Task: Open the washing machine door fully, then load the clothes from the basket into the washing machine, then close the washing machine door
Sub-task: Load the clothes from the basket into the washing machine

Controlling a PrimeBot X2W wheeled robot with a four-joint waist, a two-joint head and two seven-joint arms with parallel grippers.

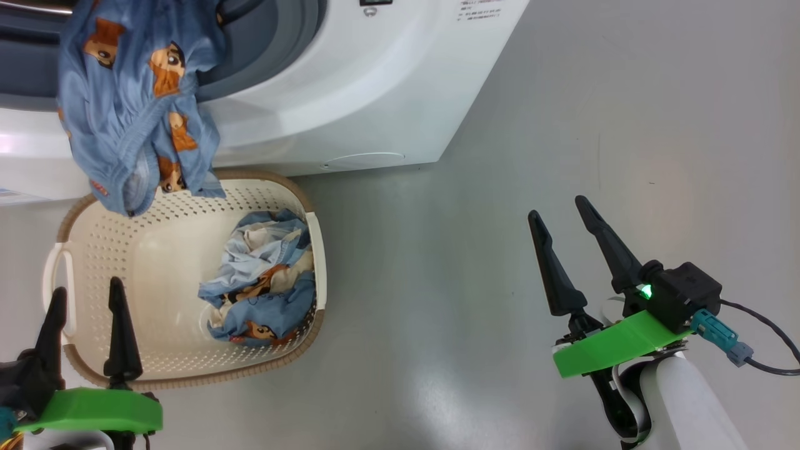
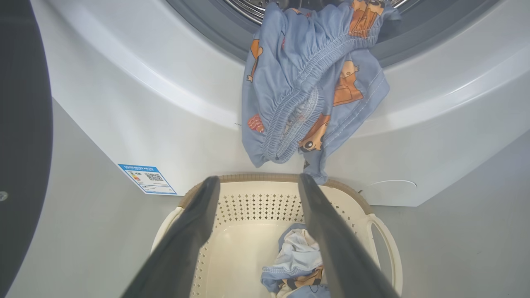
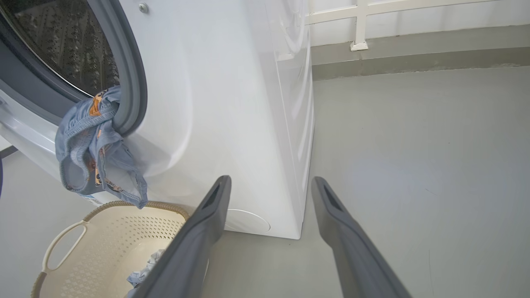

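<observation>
Lower left, the left hand points up over the small cream plastic basket, wide open and empty. Lower right, the right hand is open and empty too. Upper left, blue fox-print clothes hang from the big white washing machine

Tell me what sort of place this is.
Probably a laundry area: a white front-loading washing machine on a grey floor, a cream basket of clothes before it, one garment hanging from its opening.

perforated plastic basket, soft cloth clothes.
</observation>
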